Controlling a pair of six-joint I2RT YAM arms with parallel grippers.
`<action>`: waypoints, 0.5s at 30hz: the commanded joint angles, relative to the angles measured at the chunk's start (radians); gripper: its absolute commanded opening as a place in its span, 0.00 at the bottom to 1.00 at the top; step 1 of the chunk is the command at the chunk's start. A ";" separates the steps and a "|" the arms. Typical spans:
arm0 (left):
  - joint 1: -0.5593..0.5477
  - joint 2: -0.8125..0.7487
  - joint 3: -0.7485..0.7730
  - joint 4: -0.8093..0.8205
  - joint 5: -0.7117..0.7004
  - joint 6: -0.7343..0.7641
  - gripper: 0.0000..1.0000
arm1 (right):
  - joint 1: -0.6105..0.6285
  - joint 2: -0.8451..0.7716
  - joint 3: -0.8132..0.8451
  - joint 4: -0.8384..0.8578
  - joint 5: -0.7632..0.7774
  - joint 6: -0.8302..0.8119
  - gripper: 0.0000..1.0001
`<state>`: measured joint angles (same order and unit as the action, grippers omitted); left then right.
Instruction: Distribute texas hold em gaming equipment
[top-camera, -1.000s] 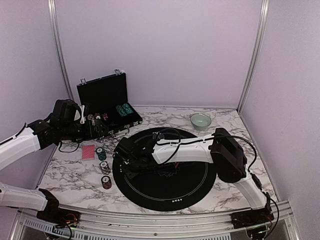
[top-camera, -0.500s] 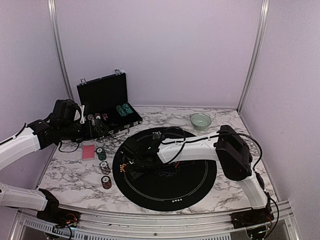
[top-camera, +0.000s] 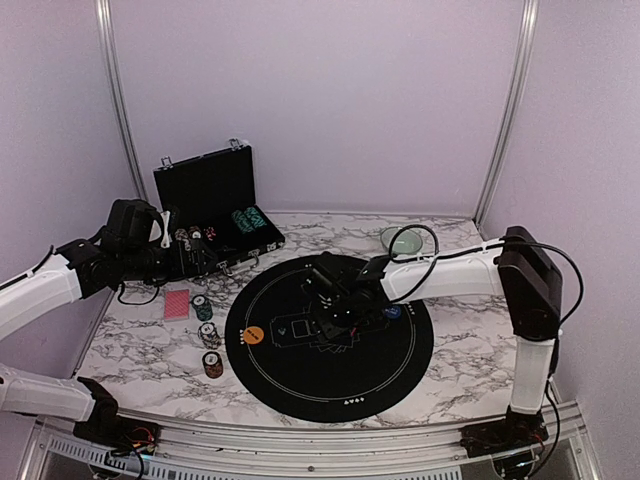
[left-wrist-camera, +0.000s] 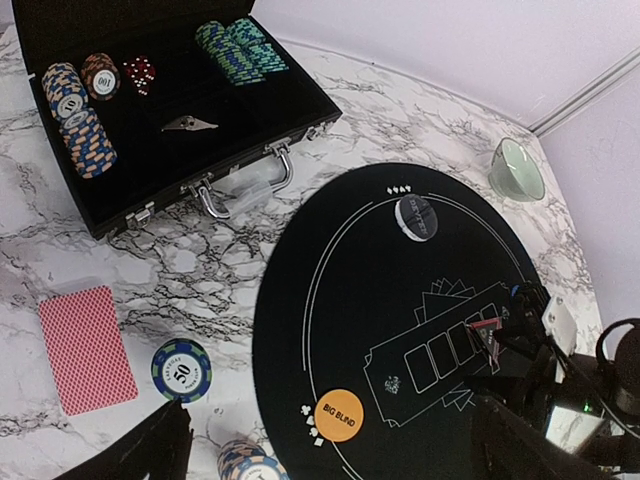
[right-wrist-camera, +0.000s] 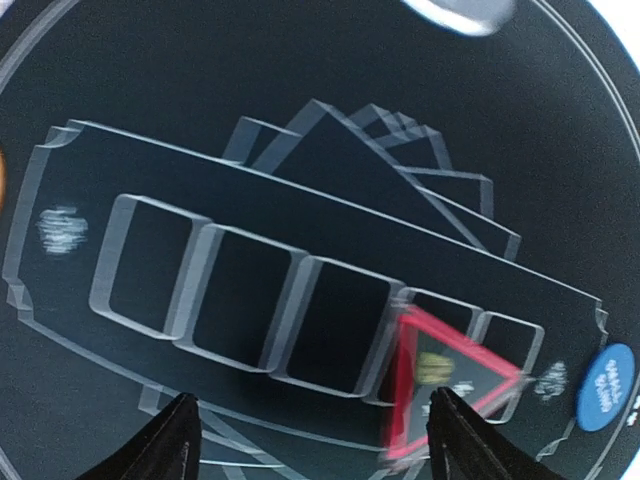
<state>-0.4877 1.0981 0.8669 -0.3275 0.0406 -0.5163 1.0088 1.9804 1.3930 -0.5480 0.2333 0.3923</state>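
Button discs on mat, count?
3: orange Big Blind disc at the mat's left edge, Dealer disc at its far edge, blue disc right of the card boxes. Right arm may hide more.

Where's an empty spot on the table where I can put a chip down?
The near part of the black mat, nearer than the orange disc, is bare. So is the marble between the case and the bowl. It is crowded left of the mat, where the cards and chip stacks sit.
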 joint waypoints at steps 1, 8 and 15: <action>0.006 0.007 0.012 -0.006 0.009 -0.001 0.99 | -0.070 -0.042 -0.068 0.043 0.011 -0.006 0.79; 0.006 0.007 0.018 -0.007 0.012 -0.004 0.99 | -0.150 -0.063 -0.133 0.102 -0.052 -0.029 0.83; 0.006 0.008 0.020 -0.007 0.012 -0.007 0.99 | -0.165 -0.048 -0.149 0.120 -0.064 -0.034 0.81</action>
<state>-0.4877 1.0992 0.8669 -0.3271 0.0444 -0.5171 0.8478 1.9446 1.2484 -0.4610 0.1848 0.3656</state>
